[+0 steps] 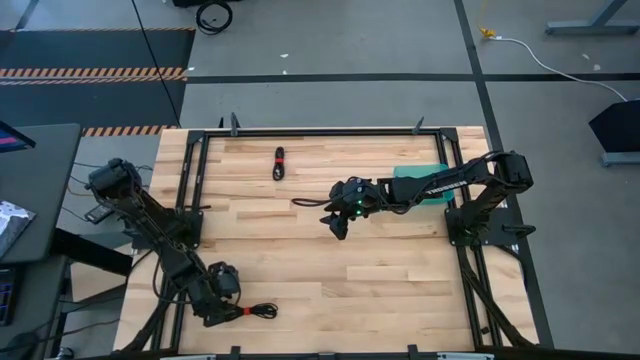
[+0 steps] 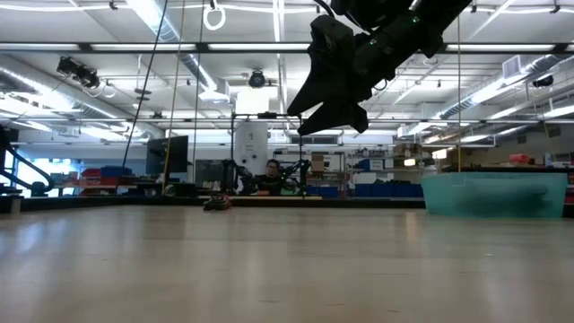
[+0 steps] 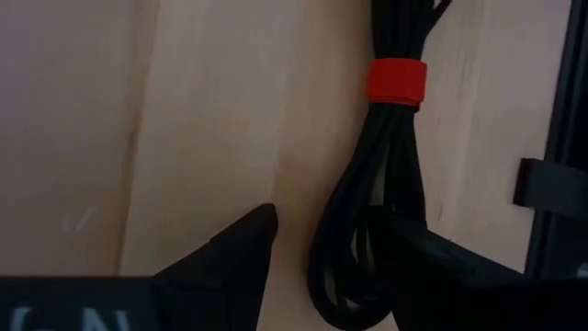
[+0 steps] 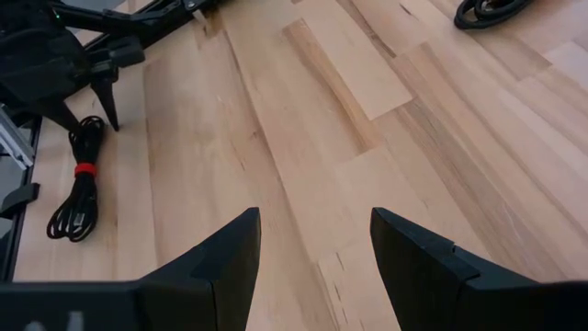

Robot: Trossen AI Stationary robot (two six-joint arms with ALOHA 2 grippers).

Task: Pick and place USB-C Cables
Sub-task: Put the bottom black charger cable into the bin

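A black coiled USB-C cable with a red tie (image 3: pixel 395 81) lies flat near the table's near-left corner (image 1: pixel 257 311). My left gripper (image 3: pixel 331 267) is open low over its looped end, one finger on each side; whether the fingers touch it I cannot tell. The right wrist view shows the same gripper (image 4: pixel 92 124) standing over that cable (image 4: pixel 81 188). Another black cable with a red tie (image 1: pixel 279 163) lies near the far edge. My right gripper (image 1: pixel 338 228) hangs open and empty above the table's middle (image 2: pixel 327 121), beside a teal bin (image 1: pixel 420 186).
A thin dark loop of the arm's own wire sticks out just left of the right gripper. A coiled black cable (image 4: pixel 496 9) shows at the edge of the right wrist view. A black metal frame (image 1: pixel 190 175) runs round the table. A person sits in the room beyond (image 2: pixel 272 175).
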